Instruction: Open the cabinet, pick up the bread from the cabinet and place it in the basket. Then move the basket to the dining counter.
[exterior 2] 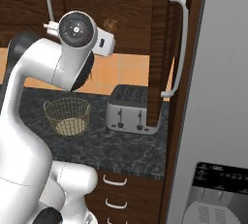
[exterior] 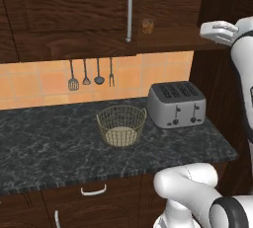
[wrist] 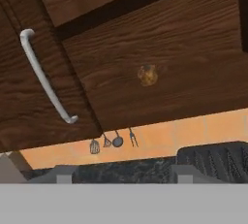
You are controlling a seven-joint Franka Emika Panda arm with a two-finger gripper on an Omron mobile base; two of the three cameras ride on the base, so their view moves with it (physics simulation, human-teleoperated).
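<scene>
— Where's the bread (wrist: 147,75)?

— On the shelf inside the cabinet (exterior: 74,15), whose right door (exterior 2: 162,48) stands swung out. The basket (exterior: 121,125) waits on the counter (exterior: 44,148) beside the toaster (exterior: 177,104).

— And your tool?

— I can't tell how wide its jaws stand; I see nothing held.

— Best approach?

— I go in level and straight, clear of the door edge, and straddle the lump. My arm is raised, wrist facing the shelf.
</scene>
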